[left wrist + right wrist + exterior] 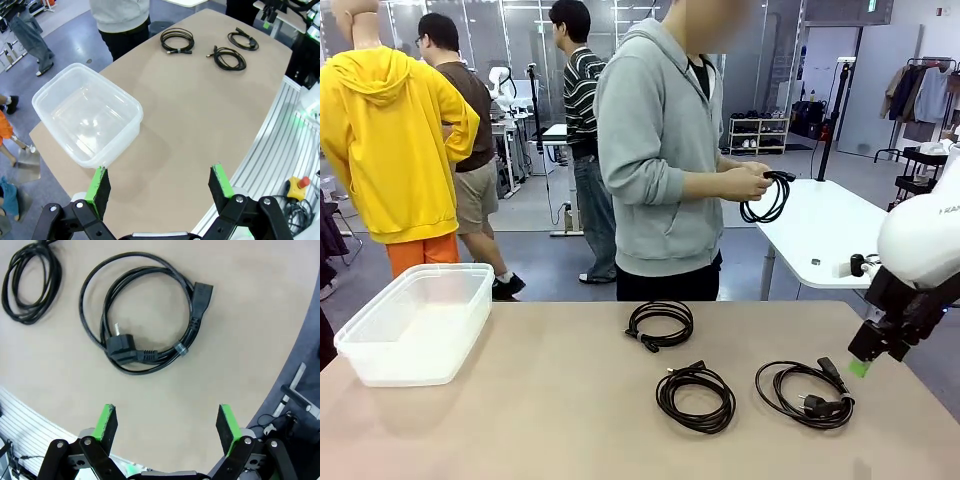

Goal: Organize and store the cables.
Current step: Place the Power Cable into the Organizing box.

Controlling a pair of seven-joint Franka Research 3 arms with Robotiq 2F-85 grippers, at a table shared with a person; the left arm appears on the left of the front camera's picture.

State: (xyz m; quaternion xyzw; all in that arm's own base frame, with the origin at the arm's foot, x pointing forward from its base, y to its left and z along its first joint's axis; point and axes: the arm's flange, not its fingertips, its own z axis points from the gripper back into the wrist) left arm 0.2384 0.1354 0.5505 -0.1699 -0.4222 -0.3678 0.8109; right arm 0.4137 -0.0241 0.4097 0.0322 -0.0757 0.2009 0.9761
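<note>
Three cables (692,372) lie coiled on the table (550,420), lower centre to lower right of the front view. A fourth hangs from the person's hands (750,182). Plugged coil (145,354) sits just below the right gripper (164,422), jaws spread, empty. Left gripper (159,182) is likewise wide and empty, short of the clear bin (125,132). Cord is probably light, limp and springy. Pinch across the bundled strands near the plug.

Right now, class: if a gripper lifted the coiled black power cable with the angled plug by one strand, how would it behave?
The coiled black power cable would probably sag floppily, being thin looped cord. A small band seems to bind it, so the loops may stay together. Its chunky plugs would likely dangle as heavier ends.
</note>
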